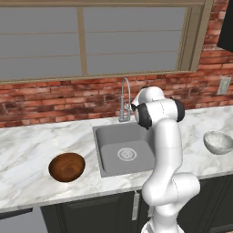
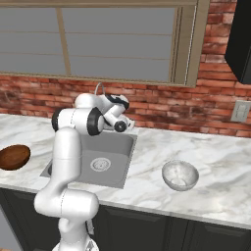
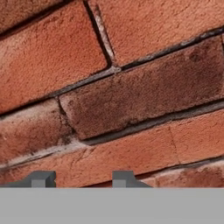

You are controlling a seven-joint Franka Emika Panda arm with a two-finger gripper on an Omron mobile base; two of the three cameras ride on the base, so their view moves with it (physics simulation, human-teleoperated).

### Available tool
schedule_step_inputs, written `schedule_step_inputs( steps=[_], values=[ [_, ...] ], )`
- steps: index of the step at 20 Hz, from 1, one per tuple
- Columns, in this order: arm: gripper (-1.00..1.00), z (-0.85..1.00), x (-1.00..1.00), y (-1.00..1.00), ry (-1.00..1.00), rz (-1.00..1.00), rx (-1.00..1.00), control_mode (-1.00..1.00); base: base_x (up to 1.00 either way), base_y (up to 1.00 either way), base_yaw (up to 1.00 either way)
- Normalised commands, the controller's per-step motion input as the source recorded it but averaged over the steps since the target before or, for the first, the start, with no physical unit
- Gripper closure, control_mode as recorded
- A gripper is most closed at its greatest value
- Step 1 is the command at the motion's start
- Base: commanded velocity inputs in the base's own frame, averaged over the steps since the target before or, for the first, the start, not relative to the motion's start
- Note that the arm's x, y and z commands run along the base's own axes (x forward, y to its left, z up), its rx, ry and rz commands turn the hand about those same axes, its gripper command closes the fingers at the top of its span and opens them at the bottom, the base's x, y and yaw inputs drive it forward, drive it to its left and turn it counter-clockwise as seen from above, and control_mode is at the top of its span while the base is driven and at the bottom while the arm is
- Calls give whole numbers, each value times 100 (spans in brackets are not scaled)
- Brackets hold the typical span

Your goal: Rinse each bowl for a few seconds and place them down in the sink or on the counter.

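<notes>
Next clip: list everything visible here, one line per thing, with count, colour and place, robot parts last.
brown bowl: one, dark reddish-brown, on the counter left of the sink
grey bowl: one, pale grey-white, speckled inside, on the counter right of the sink
sink: one, grey, round drain, set in the counter
faucet: one, chrome, curved, behind the sink
counter: one, white marble-look, grey veins
cabinets: dark, under the counter
brick wall: red-brown, behind the counter
window: one, tan frame, above the wall
outlet: one, pale, on the wall at right
arm: one, white with dark joints, over the sink
fingers: two, grey, apart, nothing between them, pointing at the brick
</notes>
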Motion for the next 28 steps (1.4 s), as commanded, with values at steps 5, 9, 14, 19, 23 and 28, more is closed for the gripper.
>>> schedule_step_inputs(
  steps=[5,9,14,19,23,28],
  values=[
    [100,-57,-23,-62,0,2,3,-100,0,0,0],
    [100,-60,-28,-58,0,1,2,-100,0,0,0],
    [100,-43,-28,-55,0,0,4,-100,0,0,0],
    [-100,8,-14,-44,-1,-2,9,-100,0,0,0],
    [-100,19,-14,-43,-3,-1,8,-100,0,0,0],
    [-100,26,-16,-50,-4,0,7,-100,0,0,0]
  ],
)
